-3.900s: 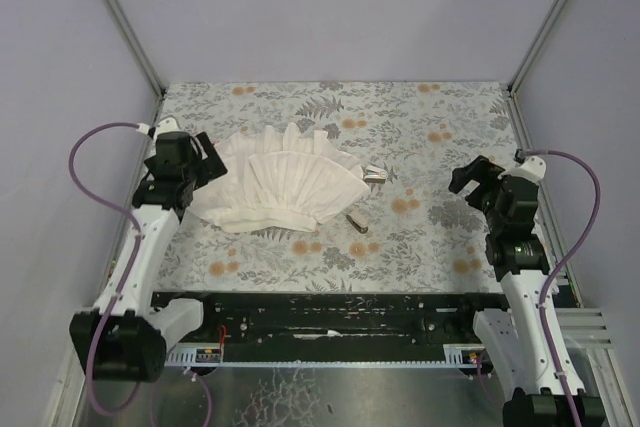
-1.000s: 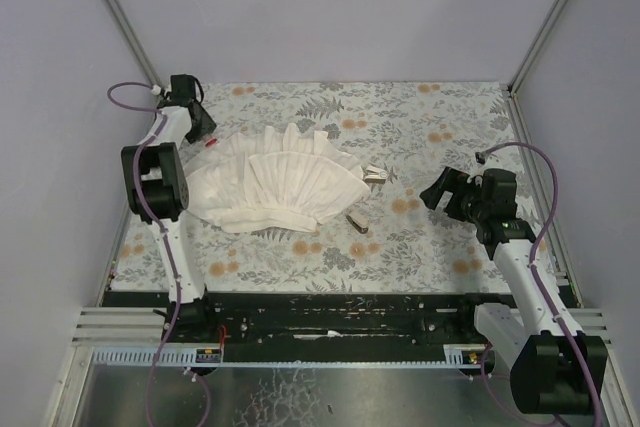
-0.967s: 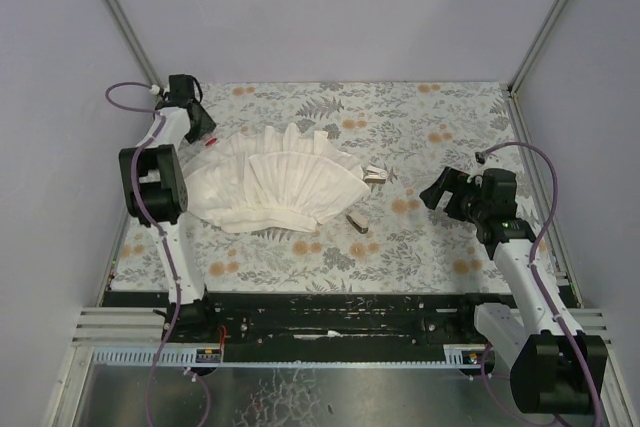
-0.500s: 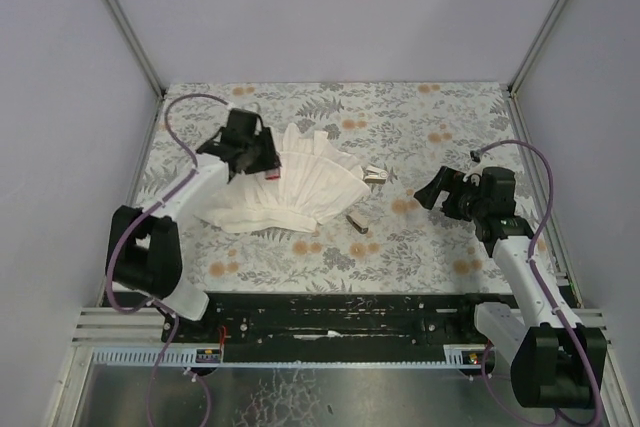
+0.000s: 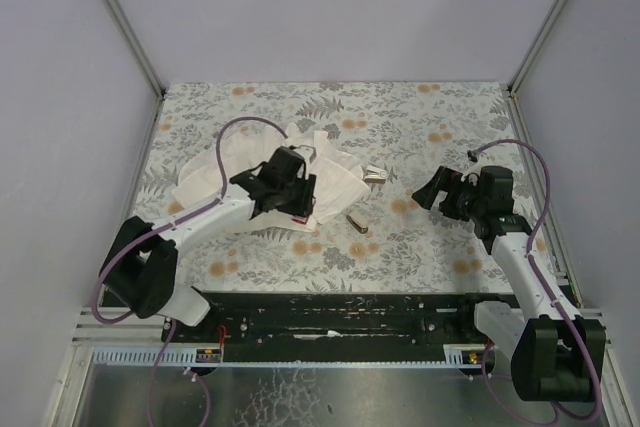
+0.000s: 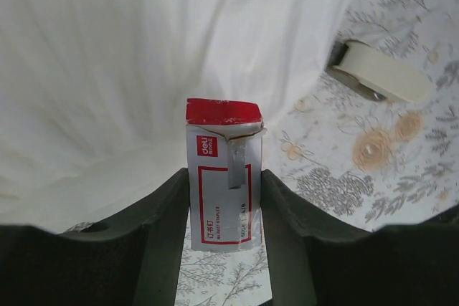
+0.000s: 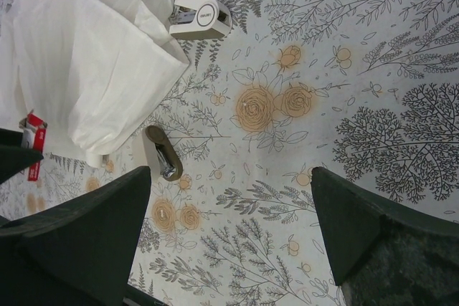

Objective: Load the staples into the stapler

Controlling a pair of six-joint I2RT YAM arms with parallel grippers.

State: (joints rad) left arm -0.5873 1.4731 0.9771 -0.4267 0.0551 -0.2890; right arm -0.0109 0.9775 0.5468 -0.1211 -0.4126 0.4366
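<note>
Over the cloth [image 6: 107, 69], grips the staples box [image 6: 222, 198] in the left gripper [image 6: 224, 177] — holds the right gripper [image 7: 229, 173] spread wide above the table [image 7: 373, 41], right of the stapler [image 7: 161, 153] lying just beside the cloth's edge.

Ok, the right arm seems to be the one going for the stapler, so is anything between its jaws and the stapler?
Nothing visible. The stapler lies alone on the bare table, apart from the white cloth. The right gripper hangs open off to its side, with only flowered tabletop between them.
</note>
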